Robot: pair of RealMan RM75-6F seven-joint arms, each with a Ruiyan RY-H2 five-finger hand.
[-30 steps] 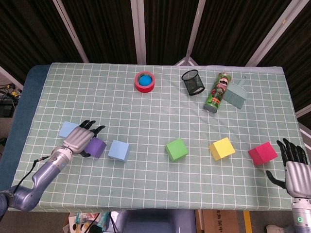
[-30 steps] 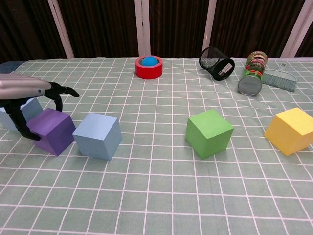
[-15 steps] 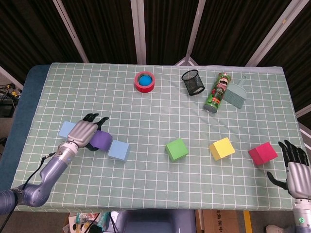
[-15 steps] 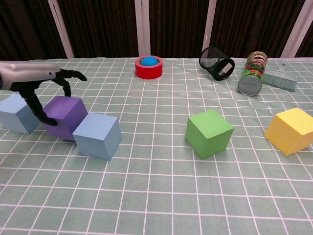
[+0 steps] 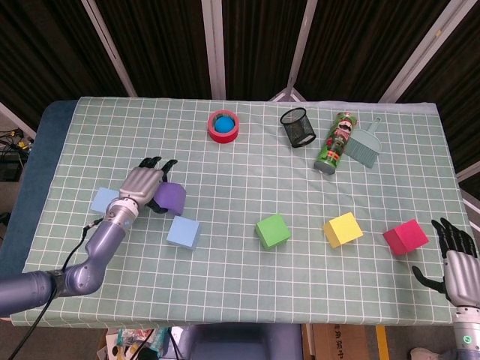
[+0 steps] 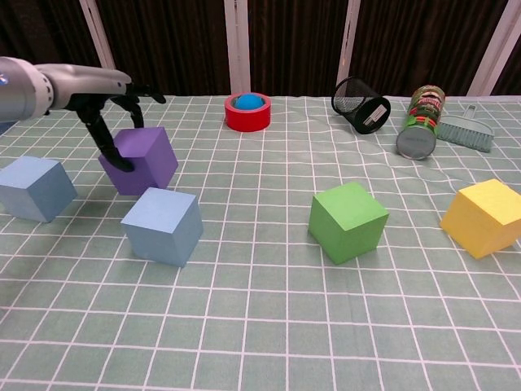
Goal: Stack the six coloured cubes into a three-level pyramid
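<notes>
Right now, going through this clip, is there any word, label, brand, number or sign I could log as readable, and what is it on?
No text can be read in either view.
Chip can: a printed green label with a figure on it; any lettering is too small and blurred to read.
Mesh cup: a small white tag on its side, too small to read.
Cubes, tape roll, brush: no markings visible.

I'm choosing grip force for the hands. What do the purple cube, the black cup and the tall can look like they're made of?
Purple cube, held by the left hand: probably foam or soft plastic; matte, evenly coloured faces, no gloss.
Black cup: wire mesh, likely metal; the cloth shows through its wall.
Tall can: printed label on the side, grey metallic-looking end; the body material can't be told.
</notes>
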